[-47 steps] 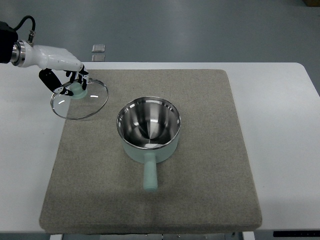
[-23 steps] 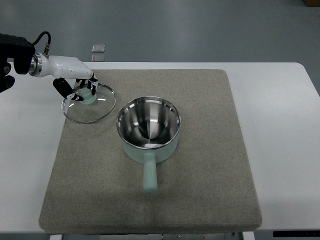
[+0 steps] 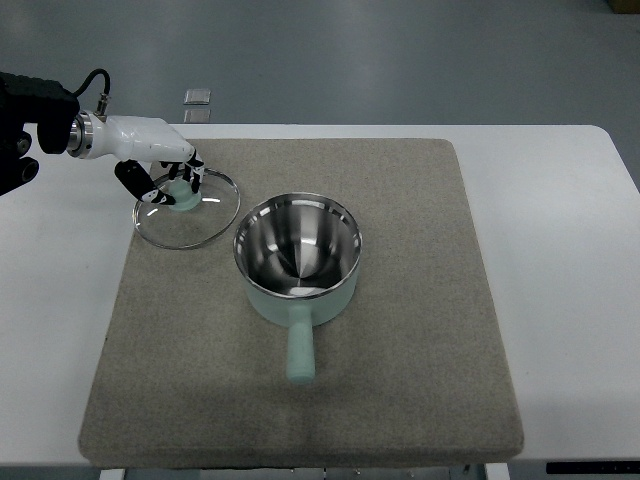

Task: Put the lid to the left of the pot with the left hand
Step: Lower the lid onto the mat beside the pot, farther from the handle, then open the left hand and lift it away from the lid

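Top view: left hand (image 3: pixel 160 165) grips lid (image 3: pixel 188 205) knob, beside pot (image 3: pixel 297 255).

The left arm (image 3: pixel 30 125) is cut off by the picture's left edge; only its dark forearm end and white wrist show. The left hand (image 3: pixel 155 160) covers only part of the lid's green knob (image 3: pixel 183 200), and the fingertips can be seen closed on its sides. The mat's (image 3: pixel 400 400) near edge and the table's front edge are just inside the frame at the bottom. Two small grey items (image 3: pixel 198 97) beyond the table are too small to identify.
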`<state>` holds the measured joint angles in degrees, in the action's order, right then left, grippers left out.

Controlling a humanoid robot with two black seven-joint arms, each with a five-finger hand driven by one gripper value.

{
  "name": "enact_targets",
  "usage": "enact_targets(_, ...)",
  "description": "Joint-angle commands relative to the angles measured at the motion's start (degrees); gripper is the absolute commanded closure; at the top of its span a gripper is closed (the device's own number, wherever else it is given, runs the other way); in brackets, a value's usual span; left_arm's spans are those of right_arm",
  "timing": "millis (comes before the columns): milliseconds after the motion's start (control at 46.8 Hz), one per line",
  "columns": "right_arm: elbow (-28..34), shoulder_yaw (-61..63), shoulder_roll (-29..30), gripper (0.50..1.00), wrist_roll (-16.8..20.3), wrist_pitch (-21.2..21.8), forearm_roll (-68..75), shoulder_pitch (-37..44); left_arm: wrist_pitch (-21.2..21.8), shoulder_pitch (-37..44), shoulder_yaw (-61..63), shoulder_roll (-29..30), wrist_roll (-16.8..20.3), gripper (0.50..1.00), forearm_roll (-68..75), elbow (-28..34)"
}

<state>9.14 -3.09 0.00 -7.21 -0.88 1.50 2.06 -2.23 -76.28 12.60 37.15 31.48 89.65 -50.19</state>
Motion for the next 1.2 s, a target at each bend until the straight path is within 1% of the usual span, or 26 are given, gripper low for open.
enact_targets(0, 0.0, -0.1, 0.0, 0.576, 0.0, 0.0, 0.0, 0.0, 2.7, 0.4, 0.1, 0.0, 0.3, 0.795, -0.2, 0.0)
enact_targets(64, 0.0, 0.0, 0.0, 0.576, 0.0, 0.0, 0.0, 0.0, 3.0, 0.7, 0.1, 0.0, 0.3, 0.778, -0.2, -0.1)
enact_targets(128, 0.0, 0.0, 0.0, 0.576, 0.0, 0.0, 0.0, 0.0, 3.0, 0.8, 0.1, 0.0, 0.3, 0.744, -0.4, -0.1)
enact_targets(171, 0.0, -0.1, 0.0, 0.576, 0.0, 0.0, 0.0, 0.0, 3.0, 0.8, 0.1, 0.0, 0.3, 0.710, -0.5, -0.1)
enact_targets(213, 0.0, 0.0, 0.0, 0.576, 0.0, 0.0, 0.0, 0.0, 3.0, 0.8, 0.1, 0.0, 0.3, 0.665, -0.6, -0.1)
enact_targets(235, 0.0, 0.0, 0.0, 0.576, 0.0, 0.0, 0.0, 0.0, 3.0, 0.8, 0.1, 0.0, 0.2, 0.654, -0.7, -0.1)
enact_targets(342, 0.0, 0.0, 0.0, 0.576, 0.0, 0.0, 0.0, 0.0, 3.0, 0.8, 0.1, 0.0, 0.2, 0.649, -0.9, -0.1)
enact_targets(406, 0.0, -0.1, 0.0, 0.576, 0.0, 0.0, 0.0, 0.0, 3.1, 0.8, -0.3, 0.1, 0.3, 0.622, -1.1, -0.2)
enact_targets(598, 0.0, 0.0, 0.0, 0.576, -0.1, 0.0, 0.0, 0.0, 3.5, 0.7, -4.2, 0.5, 0.3, 0.617, -3.6, -0.2)
enact_targets(619, 0.0, 0.0, 0.0, 0.576, 0.0, 0.0, 0.1, 0.0, 3.5, 0.6, -5.2, 0.6, 0.2, 0.611, -4.5, -0.2)
enact_targets(640, 0.0, 0.0, 0.0, 0.576, 0.0, 0.0, 0.0, 0.0, 3.5, 0.6, -6.4, 0.6, 0.3, 0.594, -5.5, -0.2)
enact_targets(662, 0.0, 0.0, 0.0, 0.576, 0.0, 0.0, 0.0, 0.0, 3.5, 0.6, -7.7, 0.7, 0.3, 0.566, -6.7, -0.1)
enact_targets(683, 0.0, 0.0, 0.0, 0.576, 0.0, 0.0, 0.0, 0.0, 3.5, 0.7, -9.0, 0.7, 0.3, 0.549, -8.0, -0.1)
enact_targets(726, 0.0, 0.0, 0.0, 0.576, 0.0, 0.0, 0.0, 0.0, 3.5, 0.7, -11.4, 0.7, 0.2, 0.542, -10.8, 0.2)
enact_targets(897, 0.0, -0.1, 0.0, 0.576, 0.0, 0.0, 0.0, 0.0, 3.9, 0.6, -17.9, -0.3, 0.0, 0.542, -25.5, 4.2)
enact_targets(1046, 0.0, -0.1, 0.0, 0.576, 0.0, 0.0, 0.0, 0.0, 3.9, 0.2, -21.6, -4.8, -0.9, 0.542, -45.6, 9.7)
enact_targets(1110, 0.0, 0.0, 0.0, 0.576, 0.0, 0.0, 0.0, 0.0, 3.9, -0.3, -21.7, -5.8, -2.2, 0.542, -55.2, 13.0)
enact_targets(1174, 0.0, 0.0, 0.0, 0.576, 0.0, 0.0, 0.0, 0.0, 3.8, -0.4, -21.7, -6.8, -5.0, 0.540, -64.3, 16.5)
